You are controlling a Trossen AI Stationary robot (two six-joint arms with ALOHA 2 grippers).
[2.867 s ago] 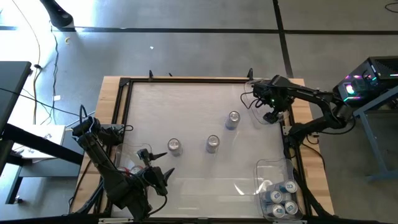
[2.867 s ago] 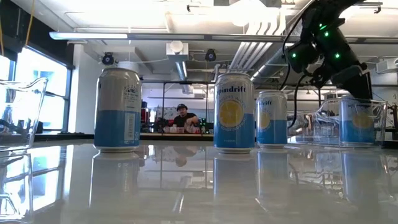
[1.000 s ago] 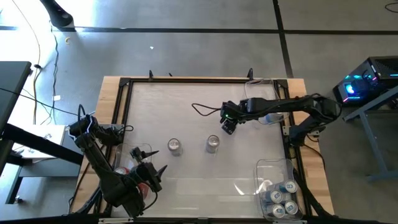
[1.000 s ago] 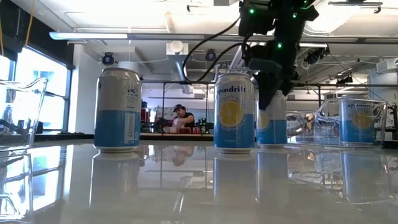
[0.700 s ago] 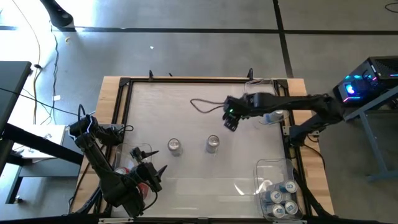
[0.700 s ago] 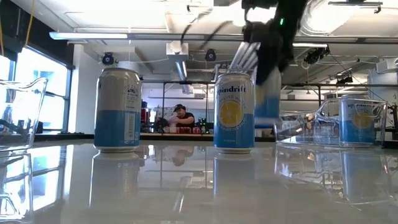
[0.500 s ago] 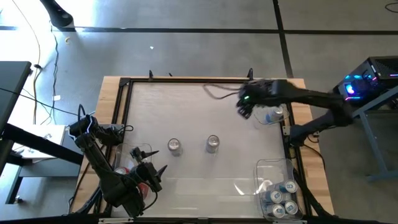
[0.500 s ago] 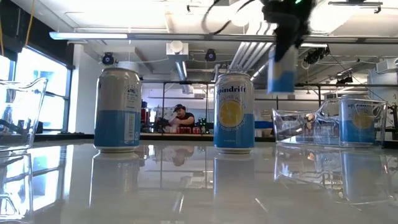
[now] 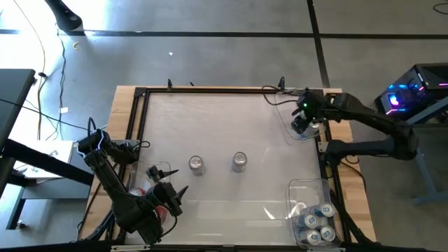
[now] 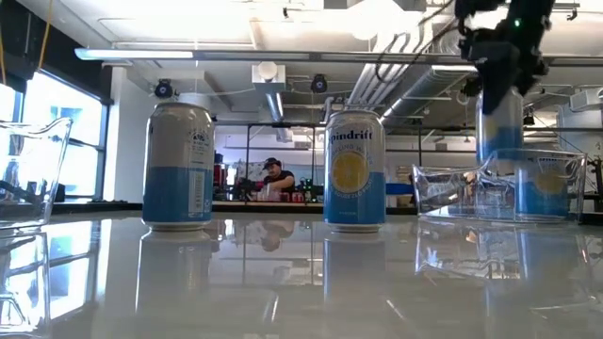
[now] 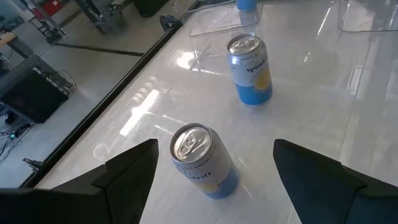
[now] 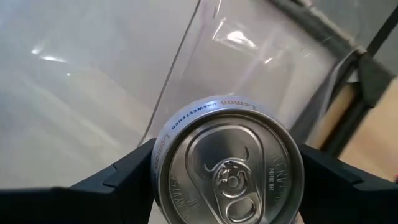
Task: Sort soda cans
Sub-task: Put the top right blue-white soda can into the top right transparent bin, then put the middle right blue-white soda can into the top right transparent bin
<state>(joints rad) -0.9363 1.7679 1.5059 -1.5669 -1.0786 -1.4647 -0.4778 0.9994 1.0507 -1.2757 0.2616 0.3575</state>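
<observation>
My right gripper is shut on a silver-blue soda can above a clear bin at the table's far right. Two more silver-blue cans stand upright on their bases mid-table, one to the left of the other; the left wrist view shows both, the nearer can and the farther can. My left gripper hovers open at the near left, its fingers spread wide of the nearer can. Several cans stand in the near-right bin. My right gripper pinches the can's side wall just under its silver top between its two fingers, one on each side. The fingers come from above, pointing down. The can hangs upright and lifted clear of the table, over the clear bin.
A clear bin at the near right holds several silver-blue cans. Another clear bin at the near left holds red cans beside my left arm. A raised dark frame borders the table. A person shows far behind in the room.
My right gripper, shut on the can, has lifted it clear of the mid-table spot beside the other cans. It has carried the can toward the table's far-right corner, where it now hangs over the clear bin. The two other cans have kept still, and my left arm has shifted a little.
</observation>
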